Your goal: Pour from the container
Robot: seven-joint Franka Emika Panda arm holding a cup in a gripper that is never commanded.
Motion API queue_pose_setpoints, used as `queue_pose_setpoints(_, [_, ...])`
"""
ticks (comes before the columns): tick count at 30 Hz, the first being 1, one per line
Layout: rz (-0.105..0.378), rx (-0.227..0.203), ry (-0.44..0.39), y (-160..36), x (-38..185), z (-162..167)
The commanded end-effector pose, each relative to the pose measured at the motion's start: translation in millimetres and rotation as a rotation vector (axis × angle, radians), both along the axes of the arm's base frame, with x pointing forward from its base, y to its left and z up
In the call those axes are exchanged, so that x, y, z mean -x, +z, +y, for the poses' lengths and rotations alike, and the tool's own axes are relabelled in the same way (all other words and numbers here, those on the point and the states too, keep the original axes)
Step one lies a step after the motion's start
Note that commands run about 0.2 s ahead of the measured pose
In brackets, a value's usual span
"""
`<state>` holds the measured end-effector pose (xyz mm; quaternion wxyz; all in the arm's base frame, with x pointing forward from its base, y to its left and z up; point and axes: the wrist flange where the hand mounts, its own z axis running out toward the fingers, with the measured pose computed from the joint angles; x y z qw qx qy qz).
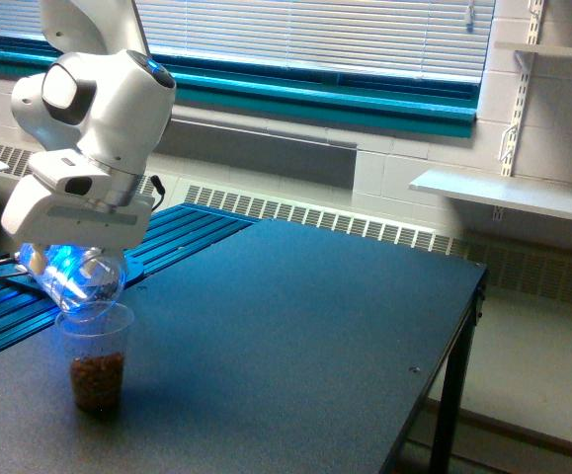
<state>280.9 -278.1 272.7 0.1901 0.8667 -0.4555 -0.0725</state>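
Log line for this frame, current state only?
tool: shut on container | container: tipped over cup, looks emptied | cup: upright on table, brown pieces in bottom

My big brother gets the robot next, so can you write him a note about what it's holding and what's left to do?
End effector: clamped on the container, which is tipped mouth-down over the cup.
Cup: standing on the dark table near the exterior view's left, brown pieces filling its bottom part.
Done: the container looks almost empty, so the pour seems mostly finished.
Left: probably tip the container upright and lift it away without knocking the cup.
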Motion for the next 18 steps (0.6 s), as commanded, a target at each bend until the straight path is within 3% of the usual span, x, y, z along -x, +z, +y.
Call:
queue_pose_setpoints(1, [-0.012,-0.002,0.010,7.9,-4,3])
queue_pose_setpoints(18, [-0.097,0.000,0.006,37.2,-7,11])
